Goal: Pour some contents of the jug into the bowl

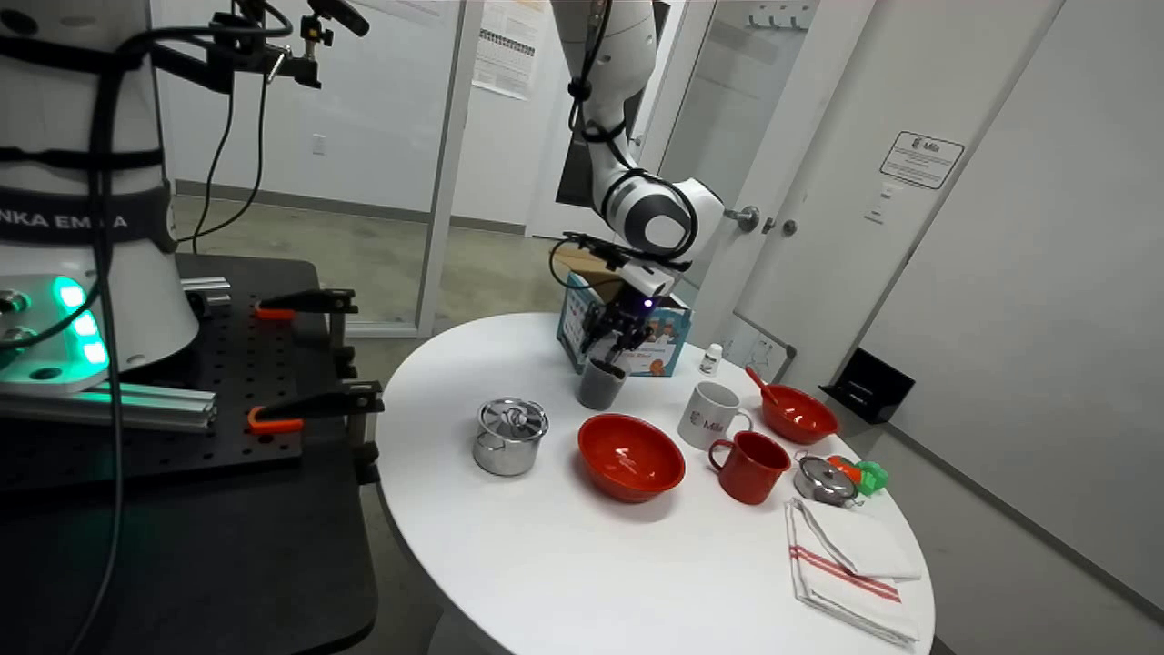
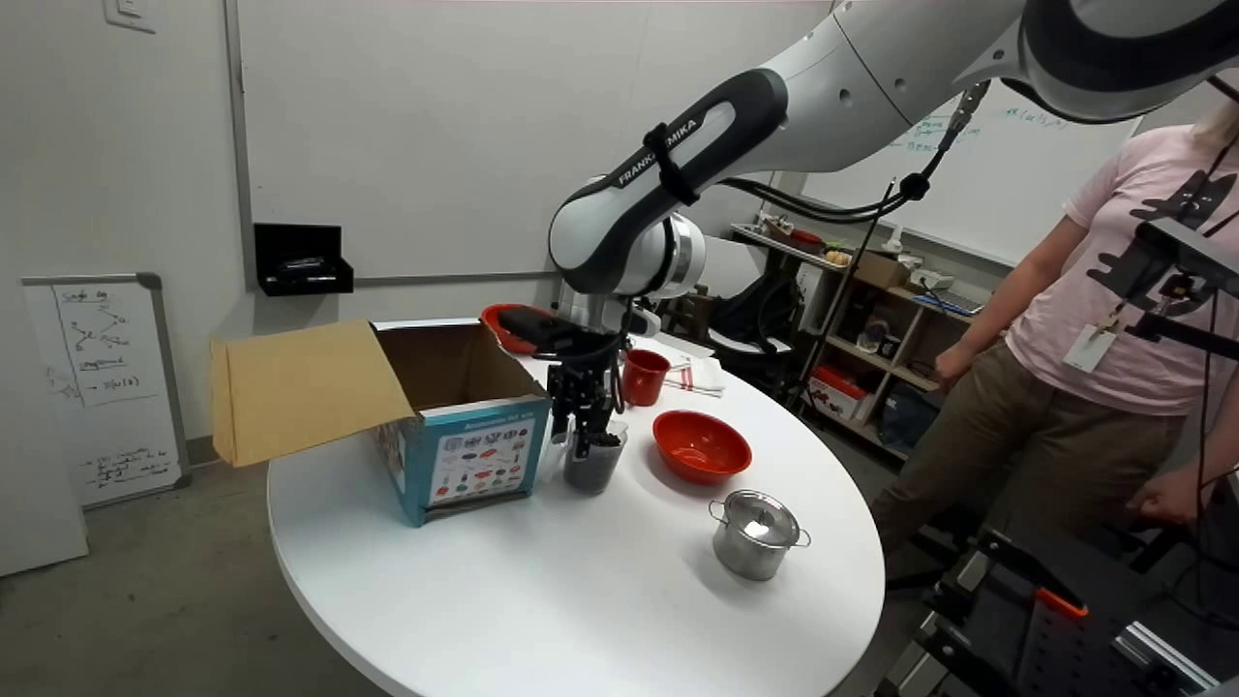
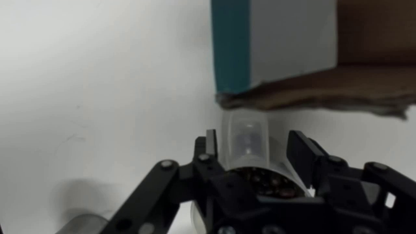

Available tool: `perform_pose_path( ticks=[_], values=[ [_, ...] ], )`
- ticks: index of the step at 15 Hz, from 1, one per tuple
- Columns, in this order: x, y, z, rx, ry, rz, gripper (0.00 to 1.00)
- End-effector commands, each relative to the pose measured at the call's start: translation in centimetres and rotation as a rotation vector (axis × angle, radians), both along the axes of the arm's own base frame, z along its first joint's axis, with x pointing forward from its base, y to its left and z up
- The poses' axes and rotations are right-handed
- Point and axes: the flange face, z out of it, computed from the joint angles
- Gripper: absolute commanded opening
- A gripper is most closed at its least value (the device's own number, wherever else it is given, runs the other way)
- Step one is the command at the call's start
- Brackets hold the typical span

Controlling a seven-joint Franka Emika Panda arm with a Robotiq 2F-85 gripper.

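"Mila" on mug [image 1: 709,416], "FRANKA"-lettered arm [image 2: 813,106]

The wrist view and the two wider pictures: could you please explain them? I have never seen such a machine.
The machine is a white robot arm with a black gripper. The wider pictures look in from outside; the wrist view looks down from the arm's end. Things on the round white table include a transparent jug with dark contents, a round red bowl, a silvery lidded metal pot and a blue cardboard box. Nothing is held: the gripper's fingers stand open on either side of the jug's transparent handle.
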Motion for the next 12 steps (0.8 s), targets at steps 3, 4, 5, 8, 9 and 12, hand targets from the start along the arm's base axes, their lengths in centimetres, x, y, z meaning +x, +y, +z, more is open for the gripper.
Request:
perform_pose_path(
  ticks=[3, 4, 5, 8, 9, 12],
  values=[
    [0.57, 0.39, 0.84, 0.001, -0.001, 0.006, 1.00],
    [0.64, 0.48, 0.93, 0.001, -0.003, 0.009, 0.91],
    [0.73, 0.57, 1.02, 0.001, -0.006, 0.012, 0.71],
    [1.03, 0.86, 1.32, 0.001, -0.016, 0.024, 0.56],
    [1.10, 0.94, 1.40, 0.000, -0.019, 0.027, 0.49],
    [1.21, 1.21, 1.57, 0.000, -0.023, 0.036, 0.27]
  ],
)
